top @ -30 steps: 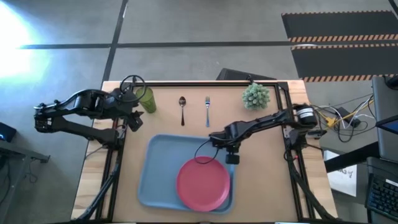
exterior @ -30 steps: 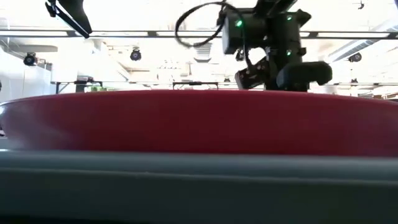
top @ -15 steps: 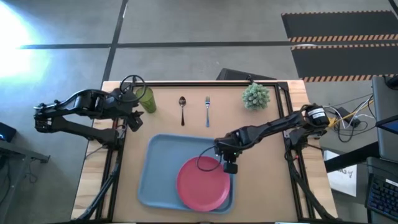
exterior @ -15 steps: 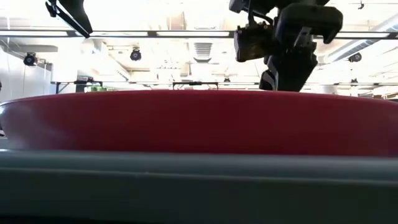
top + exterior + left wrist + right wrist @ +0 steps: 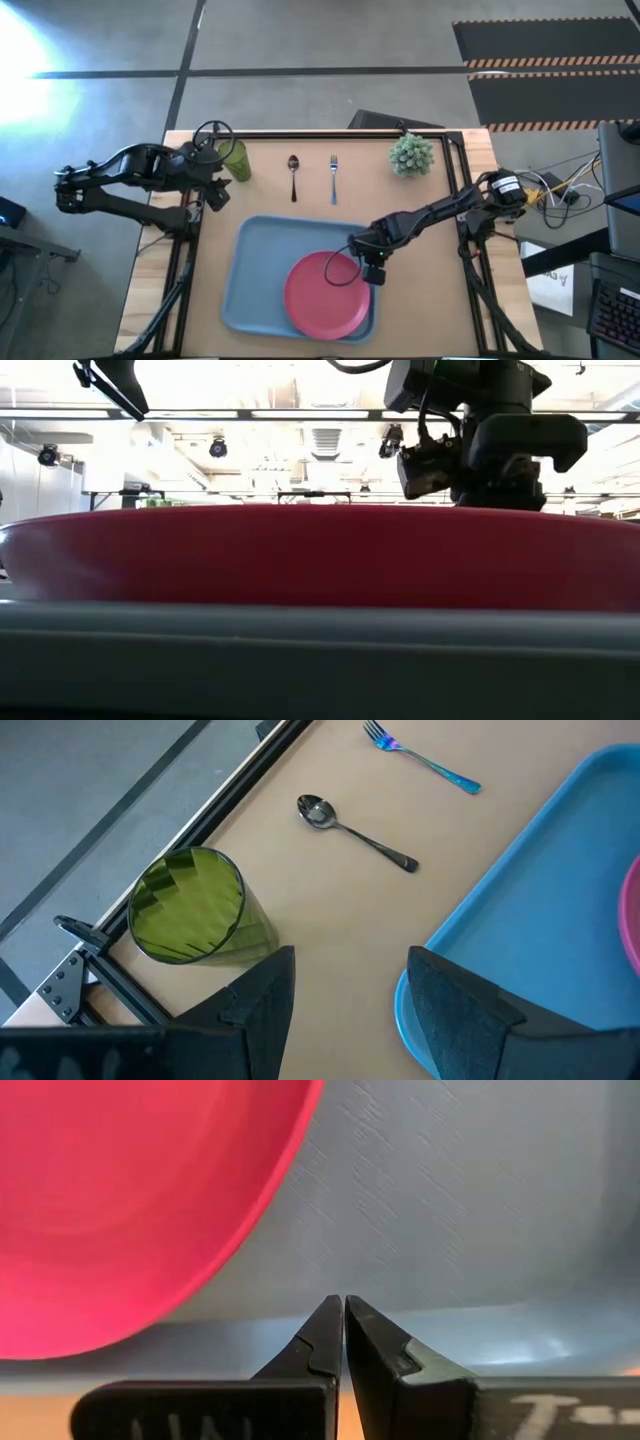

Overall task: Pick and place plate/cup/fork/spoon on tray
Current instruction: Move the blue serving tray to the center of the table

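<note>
The left gripper (image 5: 345,995) has not moved over the last second: its fingers (image 5: 262,995) stand partly open with nothing between them, the green cup (image 5: 236,158) upright just ahead of them and to one side, near the surface's far left corner. Farther out from these fingers lie the spoon (image 5: 293,174) and then the fork (image 5: 333,176), side by side but apart on the bare surface, beyond the tray's far rim. Each has its long axis running front to back, bowl and prongs pointing to the far edge, handles toward the tray (image 5: 252,272).

The right gripper (image 5: 371,268) has travelled from above the tray's far right part down toward the near side. Its fingers (image 5: 325,1335) are now pressed together, empty, over the tray floor just beside the pink-red plate's (image 5: 326,296) edge. The plate lies flat in the tray's right half, so that item looks placed; cup, spoon and fork remain.
</note>
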Robot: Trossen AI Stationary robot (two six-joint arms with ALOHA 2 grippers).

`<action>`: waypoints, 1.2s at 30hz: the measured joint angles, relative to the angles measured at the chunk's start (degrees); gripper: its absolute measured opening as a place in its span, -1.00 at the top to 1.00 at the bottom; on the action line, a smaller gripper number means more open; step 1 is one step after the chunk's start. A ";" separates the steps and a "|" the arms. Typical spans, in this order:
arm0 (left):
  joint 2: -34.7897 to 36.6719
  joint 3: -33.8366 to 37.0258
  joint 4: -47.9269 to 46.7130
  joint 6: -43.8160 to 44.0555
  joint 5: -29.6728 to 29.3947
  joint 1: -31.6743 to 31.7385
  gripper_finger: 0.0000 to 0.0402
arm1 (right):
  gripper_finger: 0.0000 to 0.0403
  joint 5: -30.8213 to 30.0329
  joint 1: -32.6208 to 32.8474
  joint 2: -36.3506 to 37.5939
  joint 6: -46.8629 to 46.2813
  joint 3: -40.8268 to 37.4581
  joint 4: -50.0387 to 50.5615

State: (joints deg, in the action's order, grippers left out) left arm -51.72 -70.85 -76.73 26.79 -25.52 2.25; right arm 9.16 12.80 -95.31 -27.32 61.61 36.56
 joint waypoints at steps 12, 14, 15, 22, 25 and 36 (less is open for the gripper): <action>0.00 0.00 0.82 -0.02 0.00 -0.01 0.11 | 0.96 1.42 0.58 0.13 0.54 -2.99 0.90; 0.00 0.00 1.04 -0.02 0.00 -0.01 0.11 | 0.96 1.63 0.59 0.16 1.29 -3.31 2.36; 0.00 0.02 1.18 -0.02 0.00 -0.01 0.11 | 0.96 1.78 0.56 0.28 1.69 -3.43 3.31; 0.00 0.02 1.22 -0.02 0.00 0.01 0.11 | 0.96 1.77 0.55 2.07 5.06 -3.78 10.45; 0.00 0.02 1.22 -0.02 0.00 0.01 0.11 | 0.96 1.55 0.55 3.99 5.48 -3.77 11.90; -0.24 0.02 1.27 -0.02 -0.02 0.00 0.11 | 0.96 -0.18 1.23 11.07 -3.17 -3.81 9.53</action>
State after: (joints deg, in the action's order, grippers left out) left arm -51.96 -70.83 -75.46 26.76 -25.54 2.25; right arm 8.99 14.03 -84.24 -30.49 57.80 46.08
